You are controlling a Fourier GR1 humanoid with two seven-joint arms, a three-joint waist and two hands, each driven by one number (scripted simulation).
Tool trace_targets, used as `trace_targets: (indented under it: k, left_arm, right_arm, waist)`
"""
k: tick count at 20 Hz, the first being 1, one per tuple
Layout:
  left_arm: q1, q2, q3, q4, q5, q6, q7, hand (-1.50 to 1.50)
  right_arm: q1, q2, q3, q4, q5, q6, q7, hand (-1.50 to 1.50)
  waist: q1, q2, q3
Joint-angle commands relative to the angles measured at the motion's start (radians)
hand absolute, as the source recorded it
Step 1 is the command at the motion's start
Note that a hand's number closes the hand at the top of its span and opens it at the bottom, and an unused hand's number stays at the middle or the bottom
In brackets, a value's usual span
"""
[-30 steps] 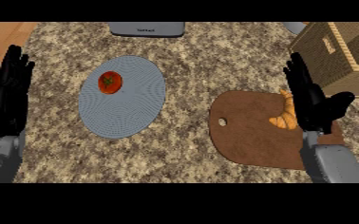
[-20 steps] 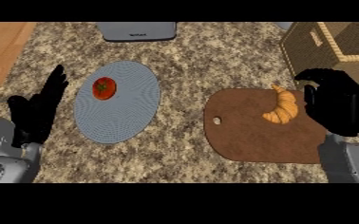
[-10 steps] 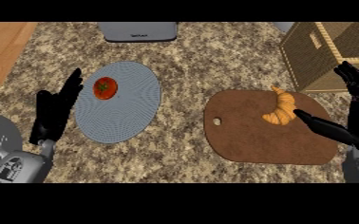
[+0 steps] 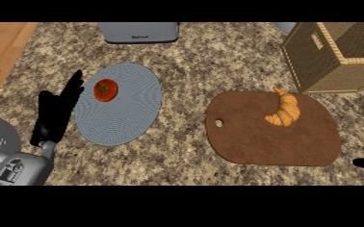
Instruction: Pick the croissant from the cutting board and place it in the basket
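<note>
A golden croissant lies on the upper right part of the brown cutting board. The wicker basket stands at the back right, just beyond the board. My left hand rests open, fingers pointing up, at the left edge of the blue-grey plate. Of my right hand only a small black tip shows at the right edge, to the right of the board's lower right corner; its fingers are out of view.
A blue-grey plate with a red tomato on it lies at the left. A grey appliance stands at the counter's back edge. A wooden strip runs along the far left.
My right hand has pulled back out of view to the lower right, away from the croissant. My left hand has shifted slightly. The croissant has not moved.
</note>
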Motion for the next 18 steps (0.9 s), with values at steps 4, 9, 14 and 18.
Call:
trace_targets:
  k: [4, 9, 14, 18]
  left_arm:
    - [-0.004, -0.032, 0.022, 0.066, -0.019, -0.038, -0.052, 0.00]
    - [-0.012, -0.033, 0.085, 0.075, -0.044, -0.115, -0.053, 0.00]
    - [-0.013, -0.078, 0.090, -0.018, -0.091, -0.098, 0.026, 0.00]
    - [-0.020, -0.104, 0.094, -0.020, -0.127, -0.097, 0.058, 0.00]
  right_arm:
    - [0.106, -0.120, -0.055, -0.214, -0.131, 0.249, 0.190, -1.50]
    - [0.041, -0.031, -0.065, -0.206, -0.082, 0.265, 0.272, -1.50]
    - [0.070, 0.060, -0.124, -0.228, -0.009, 0.230, 0.252, -1.50]
    - [0.056, 0.117, -0.134, -0.114, 0.088, 0.181, 0.139, -1.50]
  waist:
    - [0.014, 0.003, 0.003]
    - [0.031, 0.004, 0.004]
    - [0.031, 0.004, 0.005]
    - [0.034, 0.004, 0.005]
